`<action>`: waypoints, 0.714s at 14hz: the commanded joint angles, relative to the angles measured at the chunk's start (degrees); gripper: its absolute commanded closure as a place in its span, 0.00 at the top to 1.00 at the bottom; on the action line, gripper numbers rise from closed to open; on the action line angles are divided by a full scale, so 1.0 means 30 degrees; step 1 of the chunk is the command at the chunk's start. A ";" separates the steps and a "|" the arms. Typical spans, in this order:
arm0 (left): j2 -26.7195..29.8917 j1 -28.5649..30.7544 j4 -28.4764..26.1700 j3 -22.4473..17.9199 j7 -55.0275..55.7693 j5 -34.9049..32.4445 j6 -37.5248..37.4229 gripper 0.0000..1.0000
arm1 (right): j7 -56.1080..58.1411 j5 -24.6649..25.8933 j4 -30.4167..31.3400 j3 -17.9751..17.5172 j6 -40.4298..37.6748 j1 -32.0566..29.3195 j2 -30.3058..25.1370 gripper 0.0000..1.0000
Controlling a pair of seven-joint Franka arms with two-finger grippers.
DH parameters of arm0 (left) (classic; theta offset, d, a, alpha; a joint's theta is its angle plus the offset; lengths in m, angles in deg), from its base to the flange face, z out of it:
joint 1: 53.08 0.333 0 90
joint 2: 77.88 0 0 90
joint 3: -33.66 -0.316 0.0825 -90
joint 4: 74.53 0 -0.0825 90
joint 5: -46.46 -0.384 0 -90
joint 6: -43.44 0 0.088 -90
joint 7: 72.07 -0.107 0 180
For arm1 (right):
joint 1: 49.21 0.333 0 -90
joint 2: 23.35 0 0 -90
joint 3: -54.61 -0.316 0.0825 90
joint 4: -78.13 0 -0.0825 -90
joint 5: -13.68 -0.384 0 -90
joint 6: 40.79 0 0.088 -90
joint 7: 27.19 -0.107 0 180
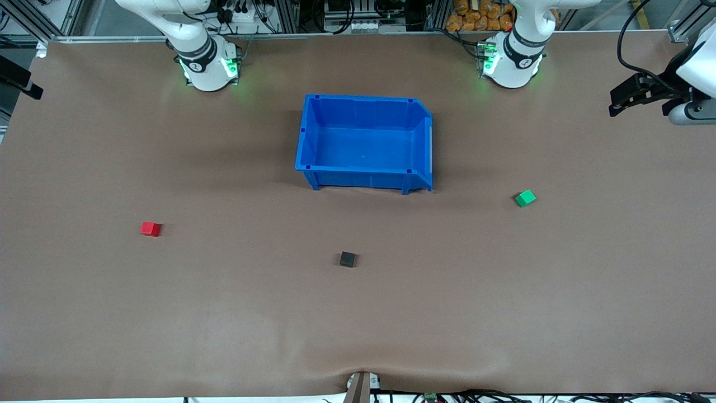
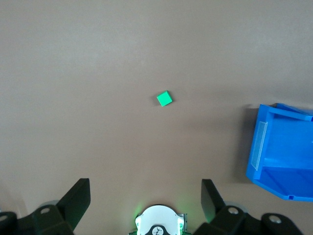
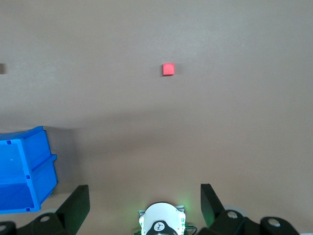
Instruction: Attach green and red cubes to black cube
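Observation:
The black cube lies mid-table, nearer to the front camera than the blue bin. The red cube lies toward the right arm's end of the table; it also shows in the right wrist view. The green cube lies toward the left arm's end; it also shows in the left wrist view. All three lie apart from each other. My left gripper is open and empty, held high over the table at its own end. My right gripper is open and empty, high over its own end.
An empty blue bin stands mid-table between the two arm bases and the cubes. Its corner shows in the left wrist view and the right wrist view. The brown table cover has a grey post at its near edge.

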 commanded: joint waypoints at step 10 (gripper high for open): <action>-0.0675 0.0121 -0.4912 0.0038 0.4408 -0.0362 0.5476 1.00 | 0.0026 -0.0575 -0.1295 0.0121 0.4325 -0.1345 0.7590 1.00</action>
